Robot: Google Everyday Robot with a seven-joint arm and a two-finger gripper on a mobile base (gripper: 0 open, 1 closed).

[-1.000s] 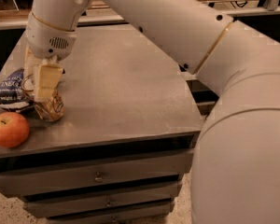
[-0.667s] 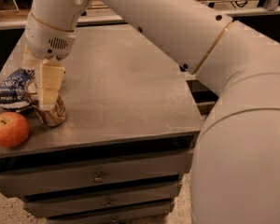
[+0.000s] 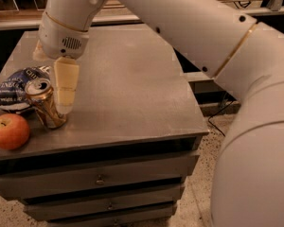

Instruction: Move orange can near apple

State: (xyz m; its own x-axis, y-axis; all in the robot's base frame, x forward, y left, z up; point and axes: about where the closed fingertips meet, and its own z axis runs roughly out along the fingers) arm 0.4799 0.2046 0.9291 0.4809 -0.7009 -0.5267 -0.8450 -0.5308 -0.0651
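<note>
The orange can (image 3: 46, 105) stands on the grey table (image 3: 132, 89) near its front left corner, leaning slightly, with its silver top showing. The apple (image 3: 9, 131) lies just left of it at the table's front edge, a small gap apart. My gripper (image 3: 51, 82) hangs over the can with its fingers spread. One tan finger (image 3: 66, 86) reaches down along the can's right side and the other (image 3: 37, 54) shows only as a stub at the upper left. The jaws are open and hold nothing.
A dark blue chip bag (image 3: 14, 86) lies right behind the can and apple at the table's left edge. The table has drawers (image 3: 102, 178) below its front. My large white arm (image 3: 203, 37) crosses above the table's right half.
The gripper has lifted a little and its fingers no longer enclose the can, so the can's top now shows. The can stays beside the apple.
</note>
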